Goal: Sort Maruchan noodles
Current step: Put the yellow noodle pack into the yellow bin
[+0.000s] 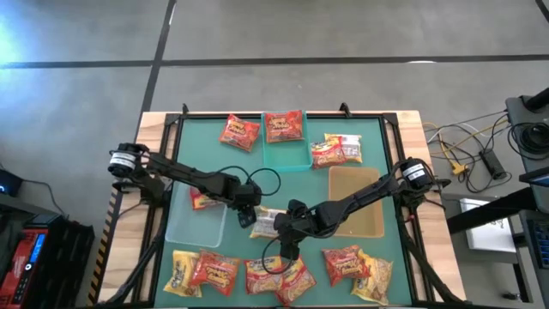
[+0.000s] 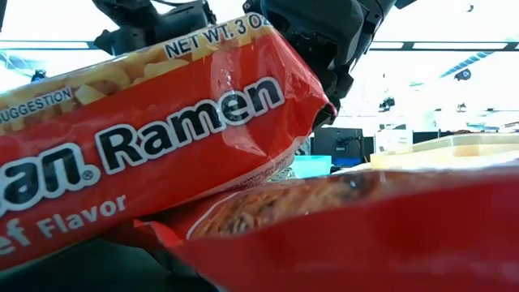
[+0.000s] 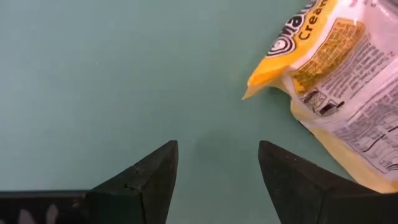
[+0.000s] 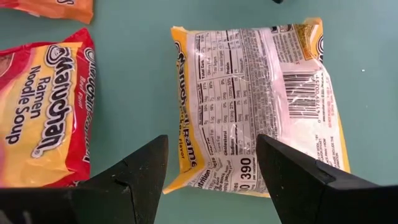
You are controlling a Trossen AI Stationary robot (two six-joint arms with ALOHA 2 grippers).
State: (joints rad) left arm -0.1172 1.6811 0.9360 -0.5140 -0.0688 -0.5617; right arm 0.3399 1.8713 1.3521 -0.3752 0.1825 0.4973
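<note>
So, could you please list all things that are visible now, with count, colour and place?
Crinkly plastic ramen packets: about a dozen, red and yellow; near row, far edge, one face-down at centre.
Teal rectangular bin: one, far centre, holds a red packet.
Clear rectangular bin: one, left, holds a red packet.
Tan rectangular bin: one, right.
Teal table mat: one, under everything.
Left gripper: open, over bare mat beside the yellow packet.
Right gripper: open, above the face-down packet.
</note>
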